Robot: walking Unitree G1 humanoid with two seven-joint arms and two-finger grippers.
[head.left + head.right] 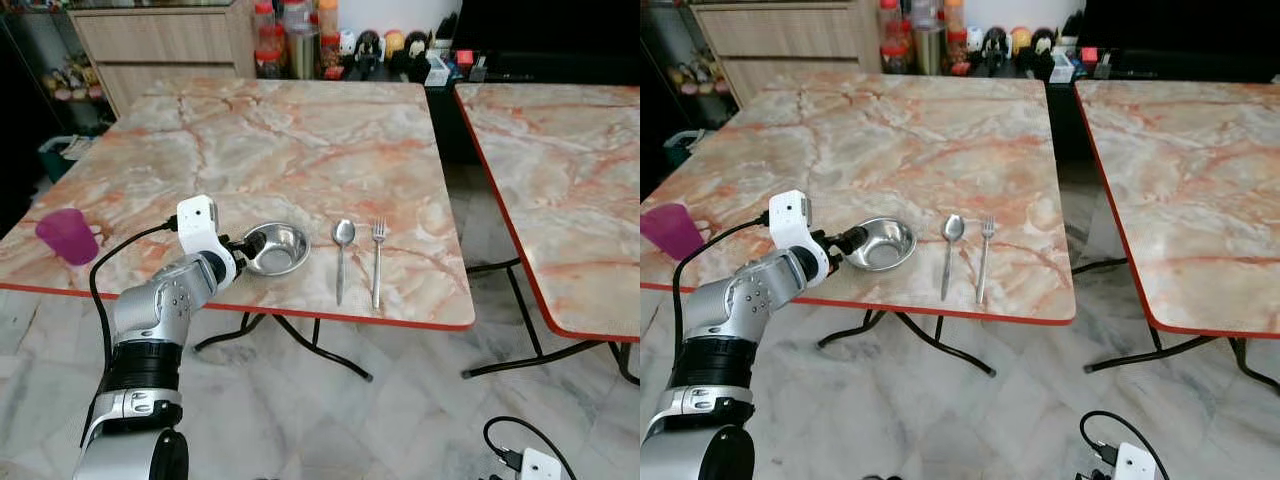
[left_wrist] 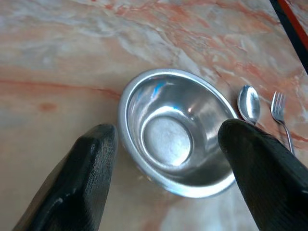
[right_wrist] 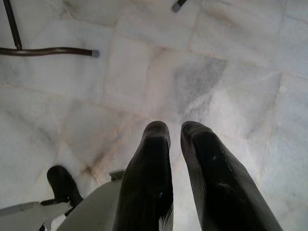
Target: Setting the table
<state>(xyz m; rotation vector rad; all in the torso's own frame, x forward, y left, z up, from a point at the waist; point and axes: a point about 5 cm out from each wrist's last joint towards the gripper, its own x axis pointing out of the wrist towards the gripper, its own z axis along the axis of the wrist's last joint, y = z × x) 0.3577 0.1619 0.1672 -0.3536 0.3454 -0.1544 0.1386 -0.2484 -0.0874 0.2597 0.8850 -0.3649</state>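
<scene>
A steel bowl (image 1: 277, 248) sits near the front edge of the marble table (image 1: 300, 130). To its right lie a spoon (image 1: 342, 252) and a fork (image 1: 377, 258), side by side. A purple cup (image 1: 67, 236) stands at the table's front left corner. My left gripper (image 1: 241, 252) reaches over the table edge to the bowl's left side. In the left wrist view, the left gripper (image 2: 166, 132) is open with one black finger (image 2: 91, 163) on each side of the bowl (image 2: 175, 132), apart from its rim. My right gripper (image 3: 175, 132) hangs slightly open above the floor.
A second marble table (image 1: 570, 150) stands to the right across a narrow gap. Behind the tables are a wooden cabinet (image 1: 160, 40) and bottles and small figures (image 1: 330, 40). Black table legs (image 1: 320, 350) cross the tiled floor below.
</scene>
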